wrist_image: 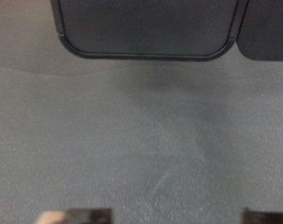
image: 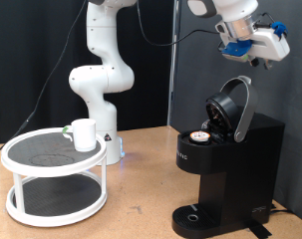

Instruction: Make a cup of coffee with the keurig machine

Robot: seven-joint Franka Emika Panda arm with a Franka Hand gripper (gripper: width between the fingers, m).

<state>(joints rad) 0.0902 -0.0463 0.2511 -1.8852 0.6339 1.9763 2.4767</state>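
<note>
You are looking, at the exterior view's left, at the cup [image: 84,133] standing on the top tier of a white rack [image: 19,151], well apart from the keurig [image: 225,169] at the right. The keurig's lid [image: 233,108] is standing open with a pod [image: 199,137] sitting in the holder. The gripper [image: 242,50] is hovering above the lid, holding nothing visible; it is about half open. Risk: nothing is standing on the drip base [image: 198,217], so brewing would spill.
</note>
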